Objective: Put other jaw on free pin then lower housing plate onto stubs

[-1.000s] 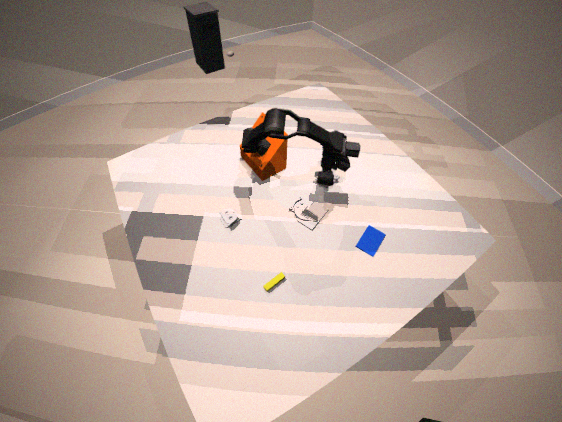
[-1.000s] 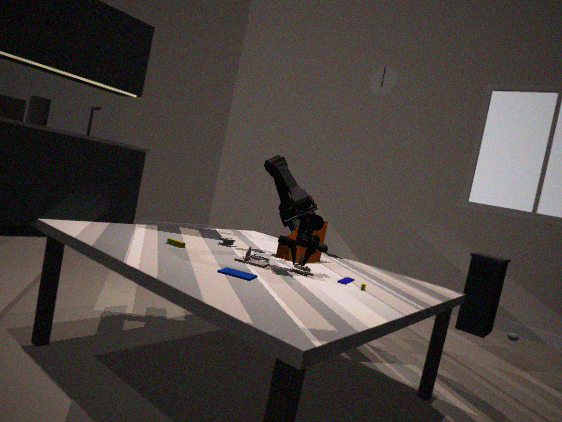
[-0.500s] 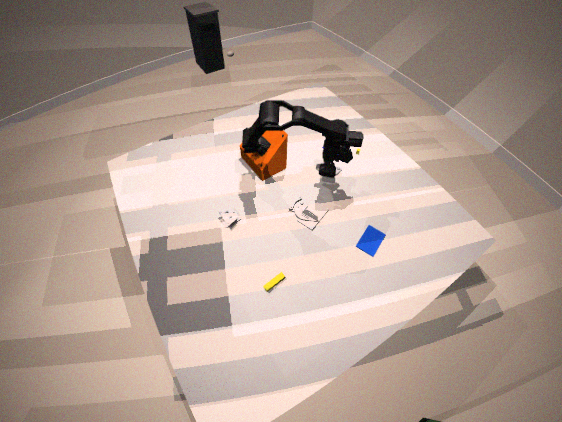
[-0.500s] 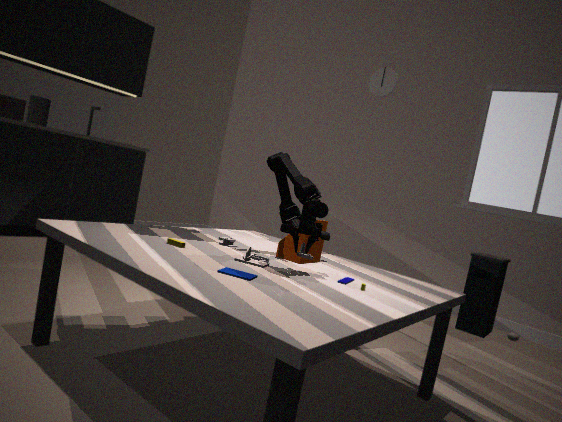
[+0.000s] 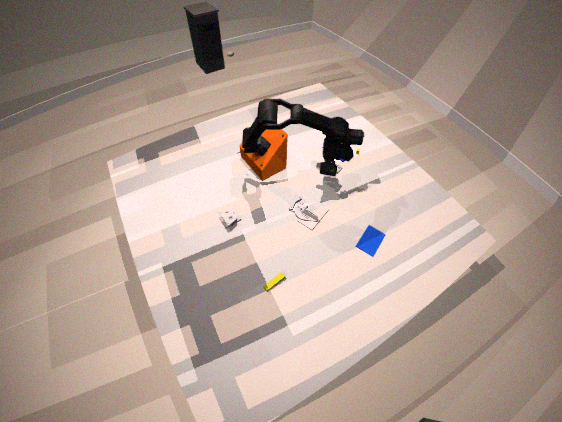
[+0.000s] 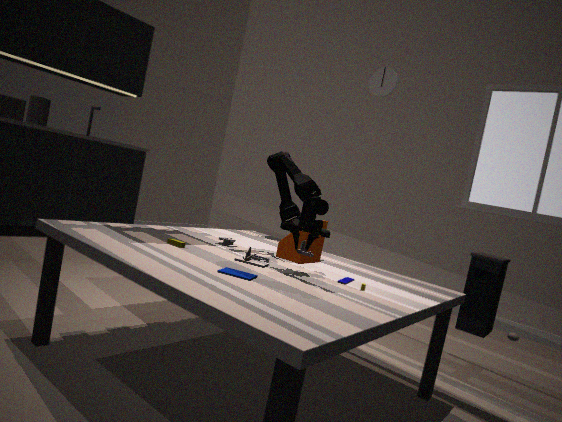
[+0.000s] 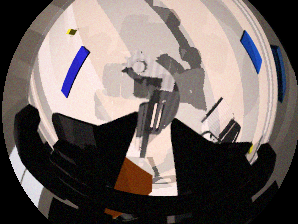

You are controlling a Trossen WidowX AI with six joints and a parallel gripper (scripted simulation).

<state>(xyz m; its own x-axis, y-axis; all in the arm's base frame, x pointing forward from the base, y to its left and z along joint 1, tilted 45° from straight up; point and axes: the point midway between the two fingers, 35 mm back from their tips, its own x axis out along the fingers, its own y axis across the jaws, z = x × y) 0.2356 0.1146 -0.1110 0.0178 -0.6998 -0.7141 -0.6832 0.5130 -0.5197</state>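
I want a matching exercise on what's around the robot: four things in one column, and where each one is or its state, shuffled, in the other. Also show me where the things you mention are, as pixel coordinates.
1. Hand [image 5: 329, 172] [image 6: 305, 250] [image 7: 154, 119]
2. Larger yellow block [image 5: 275, 281] [image 6: 176, 242]
3. Orange base [image 5: 274, 155] [image 6: 300, 248] [image 7: 134, 177]
4. Black pedestal [image 5: 206, 42] [image 6: 482, 295]

A. On the floor, away from the table
B. Supports the arm
C. Closed on a grey part
D. Lying on the table

Pairs: 1-C, 2-D, 3-B, 4-A

Housing plate [image 5: 229, 218] [image 6: 226, 241] — seemingly — beside base plate [image 5: 313, 222] [image 6: 259, 263].

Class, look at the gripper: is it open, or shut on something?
Shut on the loose jaw: the wrist view shows this grey part between the gripper's fingers.
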